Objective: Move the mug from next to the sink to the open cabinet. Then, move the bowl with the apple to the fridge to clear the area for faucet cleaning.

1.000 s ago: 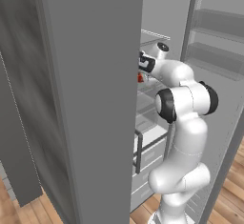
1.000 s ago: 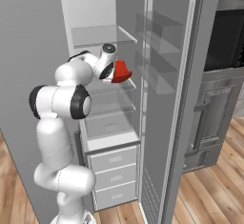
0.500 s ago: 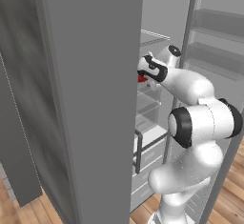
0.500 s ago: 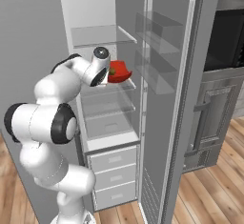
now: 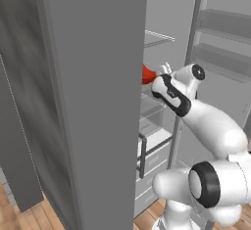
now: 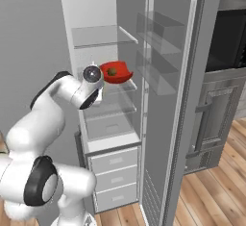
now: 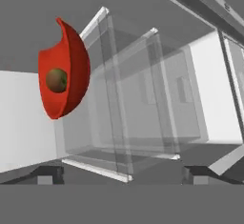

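The red bowl [image 6: 122,75] rests on a glass shelf [image 6: 117,87] inside the open fridge [image 6: 174,81], with the small brownish-olive apple [image 6: 112,71] in it. In the hand view the bowl [image 7: 71,61] and the apple [image 7: 57,80] sit at the upper left, seen on edge because the hand is rolled. My gripper [image 7: 121,174] is open, with nothing between its fingertips [image 7: 47,173]. It hangs just in front of the shelf, a short way from the bowl. From the left, part of the bowl [image 5: 147,74] shows past the fridge wall, beside the gripper [image 5: 163,71].
The fridge's grey side wall [image 5: 93,102] stands close on the arm's left. Its open door with moulded shelves [image 6: 158,52] stands on the right. Glass shelves and white drawers [image 6: 113,172] lie below the bowl. A dark built-in oven [image 6: 226,42] is further right.
The jaws have opened wide and let go of the bowl, which stays on the shelf. The hand has drawn back a little and the elbow has swung down and outward.
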